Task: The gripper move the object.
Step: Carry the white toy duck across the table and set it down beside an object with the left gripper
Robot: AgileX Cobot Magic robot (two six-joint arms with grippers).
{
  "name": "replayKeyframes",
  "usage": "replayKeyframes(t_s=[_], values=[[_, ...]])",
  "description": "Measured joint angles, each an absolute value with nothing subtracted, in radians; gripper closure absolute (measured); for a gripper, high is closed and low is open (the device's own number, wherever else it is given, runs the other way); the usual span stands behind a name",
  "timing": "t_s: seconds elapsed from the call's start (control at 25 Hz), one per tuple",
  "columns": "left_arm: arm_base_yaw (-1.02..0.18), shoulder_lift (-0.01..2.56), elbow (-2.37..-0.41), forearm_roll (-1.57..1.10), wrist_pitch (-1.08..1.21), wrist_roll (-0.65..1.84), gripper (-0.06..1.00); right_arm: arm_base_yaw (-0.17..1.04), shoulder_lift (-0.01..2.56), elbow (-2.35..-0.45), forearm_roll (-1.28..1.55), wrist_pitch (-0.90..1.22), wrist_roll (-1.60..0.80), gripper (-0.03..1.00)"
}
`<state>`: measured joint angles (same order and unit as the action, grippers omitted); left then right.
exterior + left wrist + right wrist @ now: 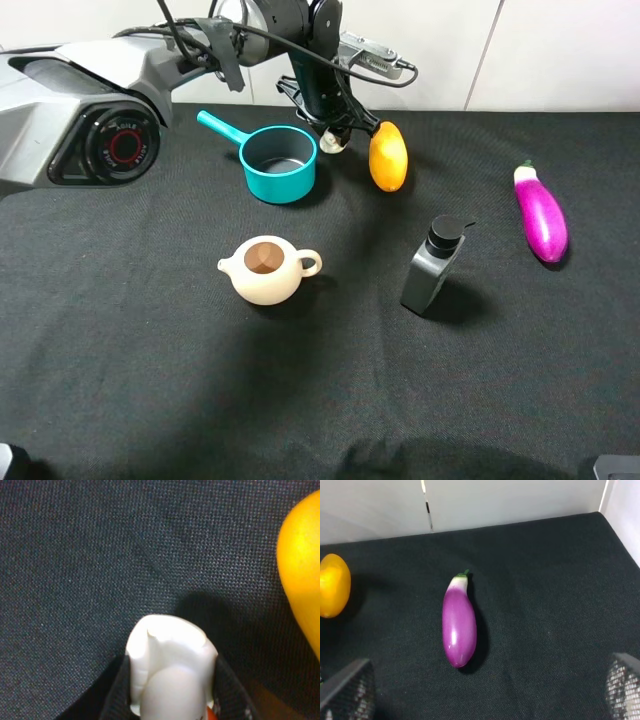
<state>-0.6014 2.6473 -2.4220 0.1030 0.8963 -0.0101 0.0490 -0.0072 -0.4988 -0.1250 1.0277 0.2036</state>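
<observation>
The object, a small cream-white garlic-like lump (332, 143), sits between the fingers of my left gripper (335, 135) at the back of the table, between the teal pot and the yellow fruit. In the left wrist view the lump (170, 665) fills the gap between two dark fingers (120, 695), just above the black cloth. My right gripper (480, 695) shows only as two mesh-textured fingertips (347, 690) far apart, open and empty, facing the purple eggplant.
A teal saucepan (278, 162) stands left of the lump, a yellow oval fruit (388, 155) right of it. A beige teapot (266, 270) and a grey pump bottle (433, 266) stand mid-table. A purple eggplant (541, 214) lies at right.
</observation>
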Motion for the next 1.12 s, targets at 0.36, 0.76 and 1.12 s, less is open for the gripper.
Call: replayKeyframes(t_s=[0.36, 0.76, 1.12], values=[[-0.601, 2.647, -2.422, 0.103, 0.894, -0.01, 0.52, 0.049, -0.007, -0.499, -0.125, 1.028, 0.204, 0.27], [-0.601, 2.647, -2.422, 0.103, 0.893, -0.01, 0.51, 0.049, -0.007, -0.499, -0.125, 1.028, 0.204, 0.27], [-0.601, 2.647, -2.422, 0.103, 0.889, -0.01, 0.38, 0.049, -0.007, -0.499, -0.125, 1.028, 0.204, 0.27]])
